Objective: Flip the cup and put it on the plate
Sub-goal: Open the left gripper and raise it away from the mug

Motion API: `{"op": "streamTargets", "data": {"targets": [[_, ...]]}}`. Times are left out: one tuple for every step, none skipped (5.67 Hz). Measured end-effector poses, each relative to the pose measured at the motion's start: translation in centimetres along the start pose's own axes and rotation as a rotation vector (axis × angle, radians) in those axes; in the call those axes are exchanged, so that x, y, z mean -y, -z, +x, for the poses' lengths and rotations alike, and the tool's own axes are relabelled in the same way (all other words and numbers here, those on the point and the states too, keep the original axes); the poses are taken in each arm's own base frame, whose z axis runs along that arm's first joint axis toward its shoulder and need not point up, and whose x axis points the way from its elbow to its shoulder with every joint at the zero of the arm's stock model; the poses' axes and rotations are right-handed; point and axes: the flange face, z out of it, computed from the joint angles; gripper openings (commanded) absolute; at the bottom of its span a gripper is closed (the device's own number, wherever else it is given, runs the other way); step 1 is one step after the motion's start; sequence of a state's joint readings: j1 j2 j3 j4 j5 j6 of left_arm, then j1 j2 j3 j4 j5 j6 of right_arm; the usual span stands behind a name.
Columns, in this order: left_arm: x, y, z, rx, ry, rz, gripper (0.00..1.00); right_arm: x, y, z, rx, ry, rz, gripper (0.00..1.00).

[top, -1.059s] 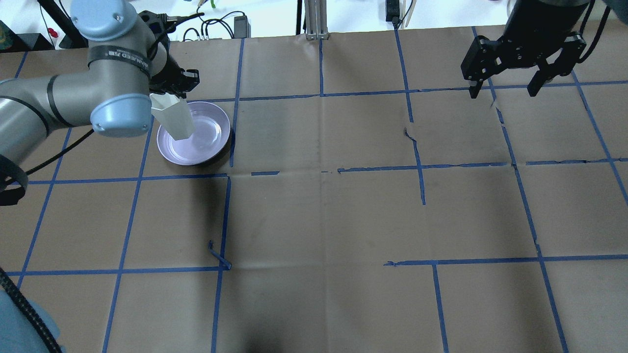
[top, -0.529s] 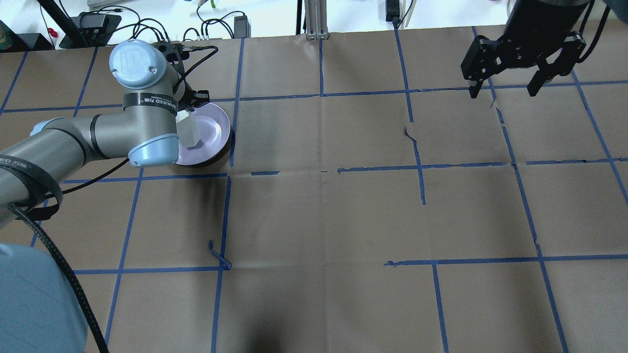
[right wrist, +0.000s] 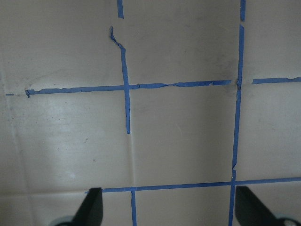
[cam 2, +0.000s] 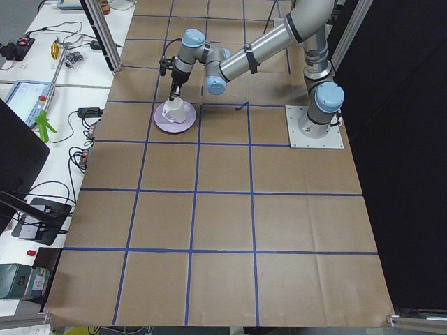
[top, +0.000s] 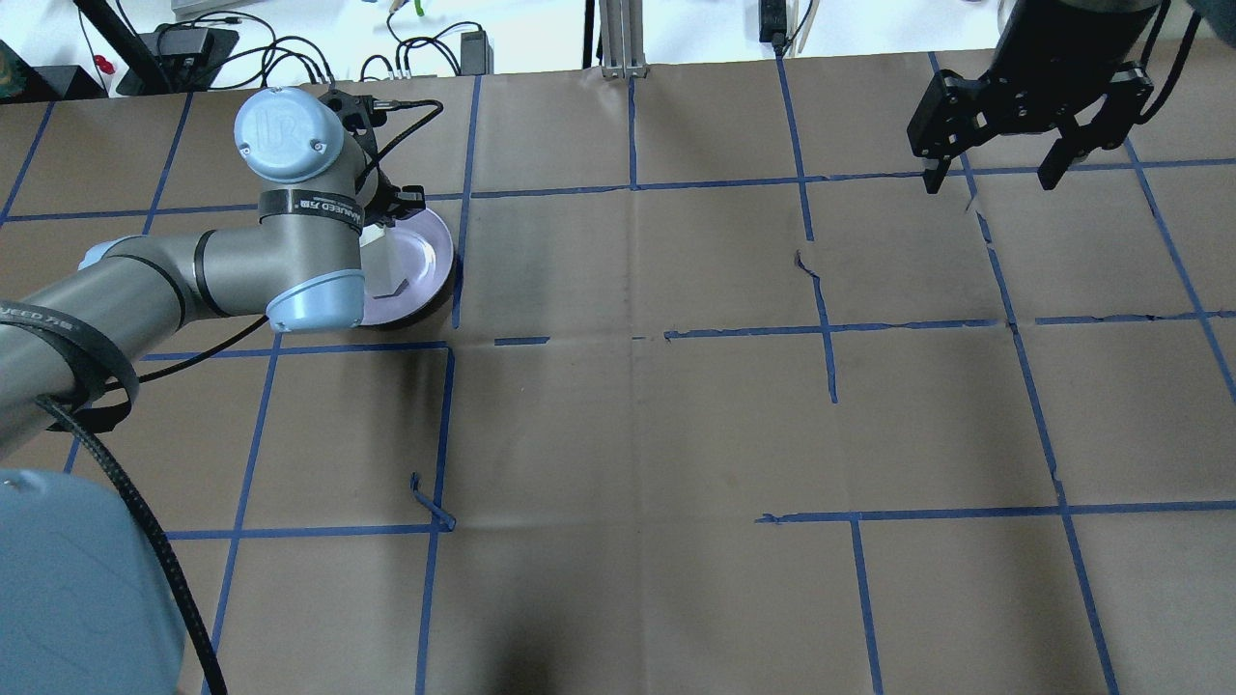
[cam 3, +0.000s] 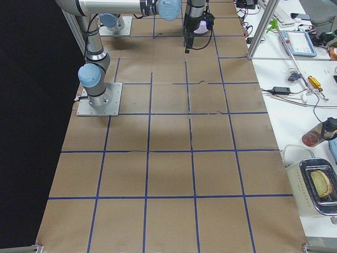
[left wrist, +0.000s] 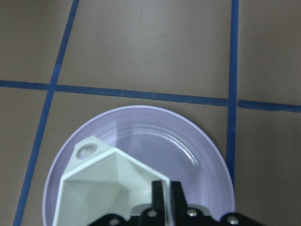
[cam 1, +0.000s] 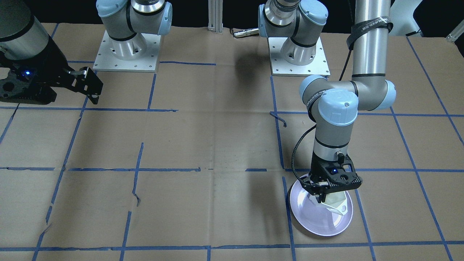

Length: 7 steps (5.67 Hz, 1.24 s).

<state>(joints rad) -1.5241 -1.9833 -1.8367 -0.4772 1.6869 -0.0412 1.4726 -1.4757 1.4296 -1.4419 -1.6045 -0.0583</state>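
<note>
The white faceted cup [left wrist: 108, 188] stands mouth up on the pale lavender plate [left wrist: 188, 141], its loop handle toward the plate's left rim. My left gripper [left wrist: 164, 192] is shut on the cup's rim wall from above. In the front-facing view the cup [cam 1: 336, 203] sits right of centre on the plate [cam 1: 308, 217] under the left gripper [cam 1: 322, 197]. In the overhead view my left wrist covers most of the cup [top: 389, 268] and plate [top: 432, 253]. My right gripper [top: 990, 181] is open and empty, high over the far right of the table.
Brown paper with blue tape lines covers the table [top: 637, 415]. Cables and power supplies [top: 425, 43] lie beyond the far edge. The right wrist view shows only taped paper below the right gripper [right wrist: 169, 212].
My left arm has lowered the cup from a tilted hold above the plate to upright on it. The right arm has not moved.
</note>
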Motion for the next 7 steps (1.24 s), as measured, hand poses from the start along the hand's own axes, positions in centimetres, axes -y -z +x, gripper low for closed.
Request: {"op": "streamTargets", "data": {"targets": [[0.2,0.5,0.0,-0.002,-0.005,-0.016,0.98,0.0,0.0,0.0,0.000,0.000,0.000,1.00],[0.6,2.0,0.0,-0.006,-0.013,-0.059,0.98,0.0,0.0,0.0,0.000,0.000,0.000,1.00],[1.0,4.8,-0.3,-0.018,-0.023,-0.142,0.99,0.0,0.0,0.0,0.000,0.000,0.000,1.00],[1.3,8.6,-0.6,-0.038,-0.029,-0.235,1.00,0.0,0.0,0.0,0.000,0.000,0.000,1.00],[1.4,13.0,-0.8,-0.052,-0.037,-0.332,1.00,0.0,0.0,0.0,0.000,0.000,0.000,1.00],[0.9,17.1,-0.8,-0.066,-0.044,-0.429,1.00,0.0,0.0,0.0,0.000,0.000,0.000,1.00],[0.0,20.7,-0.7,-0.097,-0.041,-0.499,1.00,0.0,0.0,0.0,0.000,0.000,0.000,1.00]]}}
